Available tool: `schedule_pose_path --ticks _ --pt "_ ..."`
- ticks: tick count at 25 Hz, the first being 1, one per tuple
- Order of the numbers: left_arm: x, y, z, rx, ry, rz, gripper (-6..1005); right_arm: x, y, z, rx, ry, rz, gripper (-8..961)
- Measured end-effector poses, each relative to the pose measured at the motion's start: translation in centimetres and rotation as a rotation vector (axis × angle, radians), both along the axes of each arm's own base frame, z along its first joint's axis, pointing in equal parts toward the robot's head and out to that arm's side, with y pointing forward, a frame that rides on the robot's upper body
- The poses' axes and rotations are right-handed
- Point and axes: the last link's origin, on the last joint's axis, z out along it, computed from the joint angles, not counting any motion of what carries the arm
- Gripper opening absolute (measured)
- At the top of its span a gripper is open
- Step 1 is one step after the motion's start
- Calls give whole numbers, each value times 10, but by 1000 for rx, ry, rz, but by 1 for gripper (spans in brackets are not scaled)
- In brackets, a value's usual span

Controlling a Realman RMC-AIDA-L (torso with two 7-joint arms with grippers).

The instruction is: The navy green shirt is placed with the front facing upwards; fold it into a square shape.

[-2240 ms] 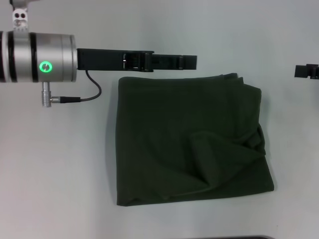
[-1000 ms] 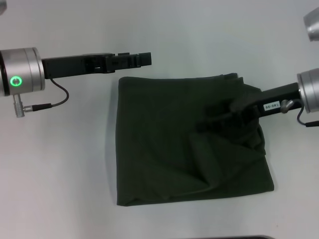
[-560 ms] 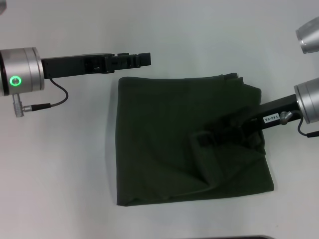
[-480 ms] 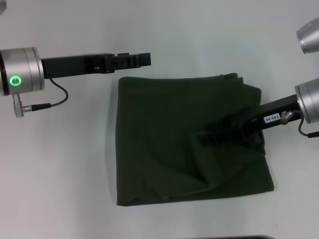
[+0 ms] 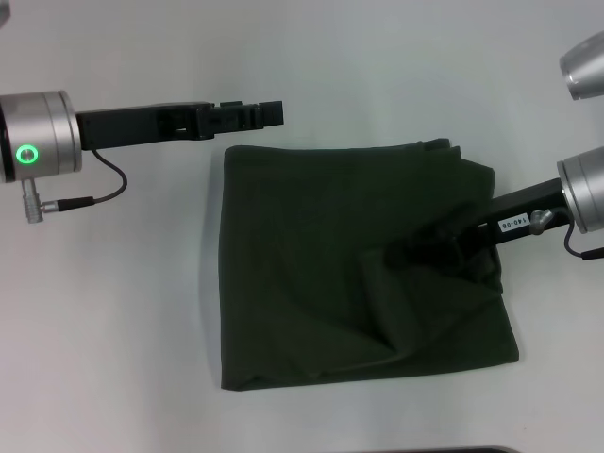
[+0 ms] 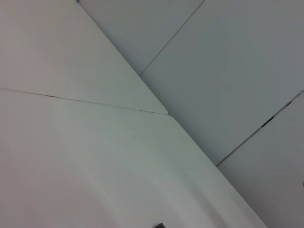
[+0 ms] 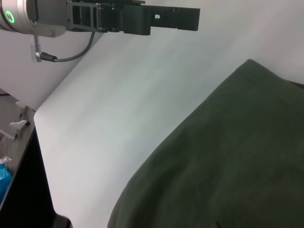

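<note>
Shirt (image 5: 363, 269): folded to a rough square, plain green side up, lying mid-table (image 5: 123, 321), ridge of wrinkles toward its right half. No lettering visible on the cloth. Right gripper (image 5: 408, 253): reaches in low over the shirt's right half, white tag on its body, digits unreadable; fingers' state cannot be told. Left gripper (image 5: 274, 112): level, just beyond the shirt's far edge, fingers open, holding nothing.

Left wrist view: pale surface and grey panels only

The white surface (image 6: 80, 156) fills the near part, crossed by one thin seam and ending in a rounded corner; beyond its edge lie grey panels (image 6: 228, 71) divided by thin dark lines; a small dark bit shows at the frame's lower edge, too little to identify.
</note>
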Motion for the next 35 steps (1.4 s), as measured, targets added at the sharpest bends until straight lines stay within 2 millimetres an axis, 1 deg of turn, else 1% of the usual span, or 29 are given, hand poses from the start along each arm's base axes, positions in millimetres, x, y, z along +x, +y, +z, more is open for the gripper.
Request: schedule_pose_path --ticks 5,10,13,18,27,31,34,35 --pt "-1 0 0 2 1 -2 920 3 -5 1 -11 9 -4 114" --pt "-1 0 0 4 2 -2 920 9 -14 4 -26 24 -8 67" --pt "-1 0 0 7 4 0 920 13 -20 8 -35 35 -6 67" --pt "-2 1 0 11 6 4 920 26 -28 17 -13 34 -31 68" --pt "3 5 0 16 6 1 920 46 -42 40 52 70 -50 70" --pt "5 7 -1 17 5 -3 920 46 -41 44 70 80 -56 72" --pt "6 7 -1 16 5 -4 920 43 -38 44 78 89 -50 73" --pt "5 7 -1 14 5 -3 920 41 -36 43 78 92 -44 94"
